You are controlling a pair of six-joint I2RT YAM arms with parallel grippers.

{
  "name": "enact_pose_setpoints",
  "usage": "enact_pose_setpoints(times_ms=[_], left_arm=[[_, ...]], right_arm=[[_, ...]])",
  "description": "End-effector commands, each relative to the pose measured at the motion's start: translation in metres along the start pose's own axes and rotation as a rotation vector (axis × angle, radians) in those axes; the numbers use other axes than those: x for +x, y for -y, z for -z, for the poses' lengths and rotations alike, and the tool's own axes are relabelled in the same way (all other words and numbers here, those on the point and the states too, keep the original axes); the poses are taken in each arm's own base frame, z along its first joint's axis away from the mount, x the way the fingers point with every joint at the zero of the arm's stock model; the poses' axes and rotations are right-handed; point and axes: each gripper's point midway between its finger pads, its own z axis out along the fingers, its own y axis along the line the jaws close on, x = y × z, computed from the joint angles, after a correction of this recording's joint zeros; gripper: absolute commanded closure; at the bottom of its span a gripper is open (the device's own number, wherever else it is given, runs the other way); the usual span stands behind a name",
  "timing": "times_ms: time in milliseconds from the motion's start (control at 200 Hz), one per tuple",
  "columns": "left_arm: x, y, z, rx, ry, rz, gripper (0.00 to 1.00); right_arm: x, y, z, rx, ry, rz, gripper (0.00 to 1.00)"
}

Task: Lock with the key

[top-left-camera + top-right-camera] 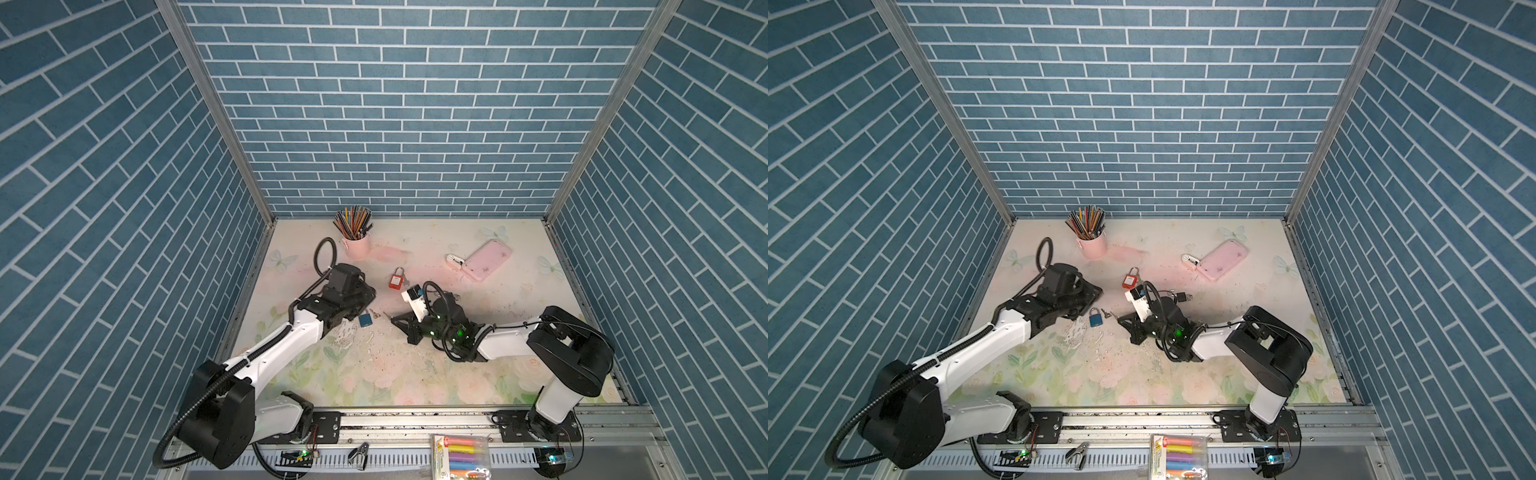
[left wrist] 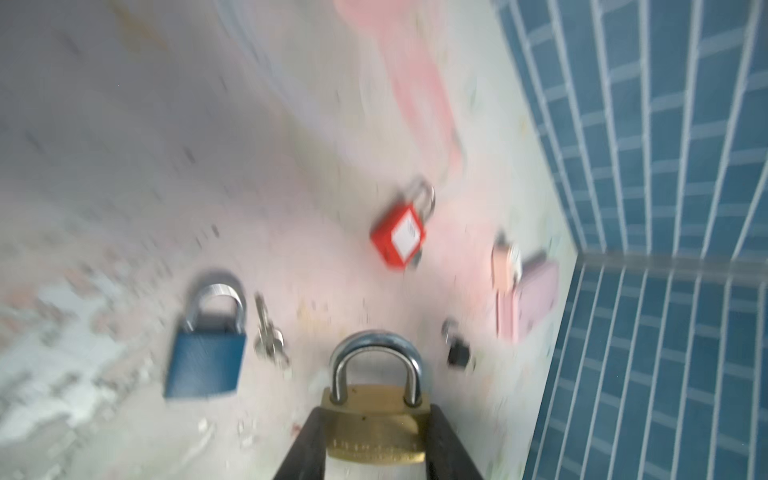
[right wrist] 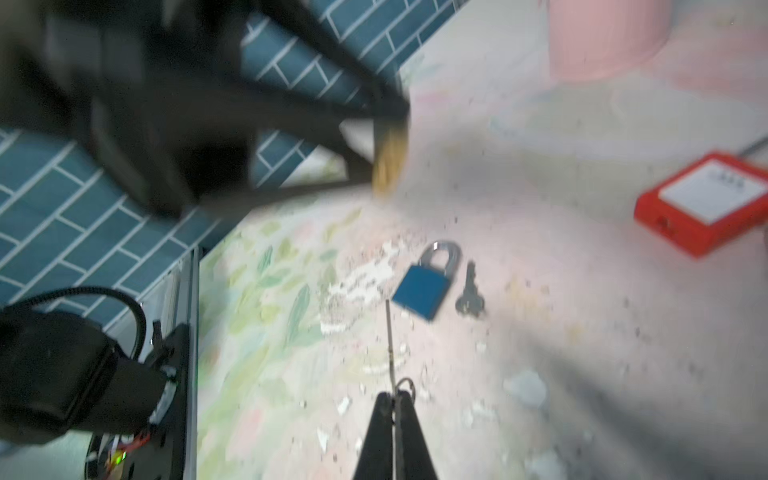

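Left hand (image 2: 375, 409) clamps the brass padlock (image 2: 376, 430), right hand (image 3: 394, 397) pinches the key (image 3: 389, 332); square it to the lock's base before you push, then turn.

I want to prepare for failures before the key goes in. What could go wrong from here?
The key sticks far out of the right gripper, pinched only at its head, so it may swivel when pushed. The left gripper holds the brass padlock shackle outward; its keyhole may face the palm. The blue padlock nearby could be knocked.
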Motion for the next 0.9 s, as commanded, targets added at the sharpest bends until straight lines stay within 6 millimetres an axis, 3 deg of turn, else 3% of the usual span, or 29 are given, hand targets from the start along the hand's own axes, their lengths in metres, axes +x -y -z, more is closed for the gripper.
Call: enact_pose_setpoints(times_ms=[0,180,315,405,490,705,895], left_arm=[[-0.051,0.026,0.022,0.077,0.204,0.038,1.00],[-0.038,0.023,0.018,0.067,0.166,-0.005,1.00],[-0.012,0.022,0.023,0.022,0.147,-0.146,1.00],[0.023,0.026,0.022,0.011,0.087,-0.258,1.00],[0.069,0.025,0.019,-0.008,-0.004,-0.380,1.00],[0.176,0.011,0.015,-0.047,-0.224,-0.669,1.00],[0.228,-0.006,0.006,-0.076,-0.341,-0.803,1.00]], right_arm=[[0.017,-0.008,0.005,-0.039,-0.049,-0.012,1.00],[0.006,-0.009,0.009,-0.023,-0.032,-0.012,1.00],[-0.008,-0.003,0.030,0.012,0.005,-0.060,1.00],[-0.013,0.007,0.050,0.061,0.026,-0.107,1.00],[-0.012,0.017,0.070,0.129,0.027,-0.146,1.00],[0.012,0.040,0.115,0.311,-0.015,-0.254,1.00],[0.027,0.041,0.136,0.332,0.012,-0.311,1.00]])
